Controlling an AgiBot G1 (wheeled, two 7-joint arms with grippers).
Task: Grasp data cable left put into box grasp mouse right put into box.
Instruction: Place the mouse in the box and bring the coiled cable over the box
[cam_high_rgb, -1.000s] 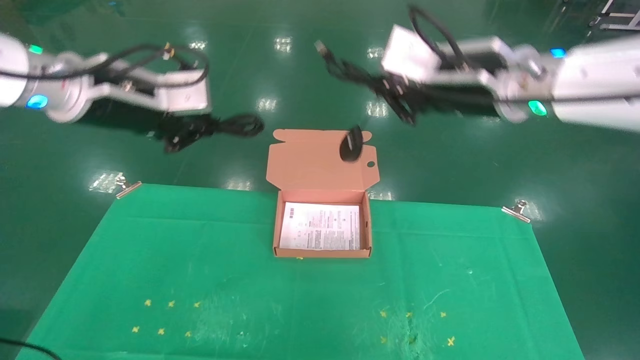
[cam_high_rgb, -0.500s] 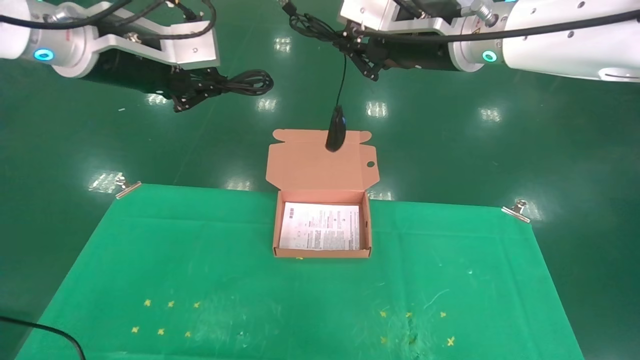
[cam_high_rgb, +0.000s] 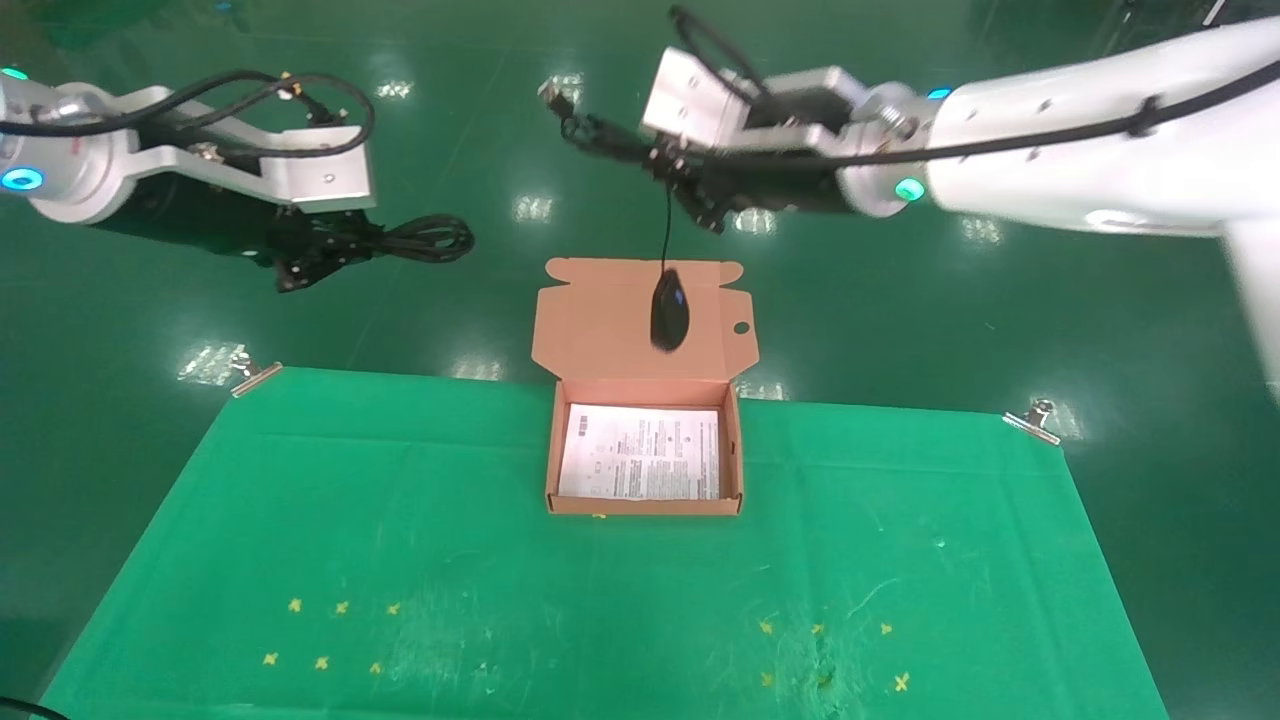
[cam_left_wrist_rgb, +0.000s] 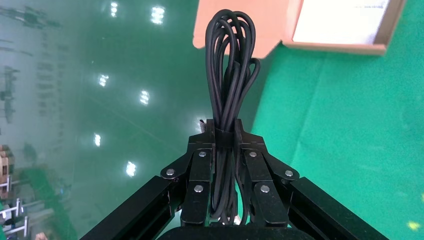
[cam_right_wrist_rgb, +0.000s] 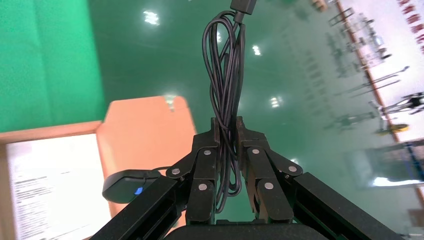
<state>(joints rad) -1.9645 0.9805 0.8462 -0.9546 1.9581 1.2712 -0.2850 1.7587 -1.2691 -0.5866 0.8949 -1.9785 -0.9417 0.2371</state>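
The salmon-orange box (cam_high_rgb: 645, 505) lies open at the table's far edge, a white leaflet (cam_high_rgb: 640, 452) inside and its flap lid (cam_high_rgb: 600, 320) folded back. My left gripper (cam_high_rgb: 330, 250) is raised to the box's far left, shut on the bundled data cable (cam_high_rgb: 425, 238), which also shows in the left wrist view (cam_left_wrist_rgb: 227, 75). My right gripper (cam_high_rgb: 690, 190) is raised beyond the box, shut on the mouse's coiled cord (cam_right_wrist_rgb: 225, 80). The black mouse (cam_high_rgb: 669, 310) hangs from that cord in front of the lid; its blue light shows in the right wrist view (cam_right_wrist_rgb: 130, 186).
A green cloth (cam_high_rgb: 400, 560) covers the table, held by metal clips at the far corners (cam_high_rgb: 255, 375) (cam_high_rgb: 1035, 420). Small yellow crosses (cam_high_rgb: 340, 635) mark the cloth on both near sides. Glossy green floor lies beyond the table.
The right arm has moved and the mouse now hangs in front of the lid. The left arm has risen slightly and shifted left with the cable bundle.
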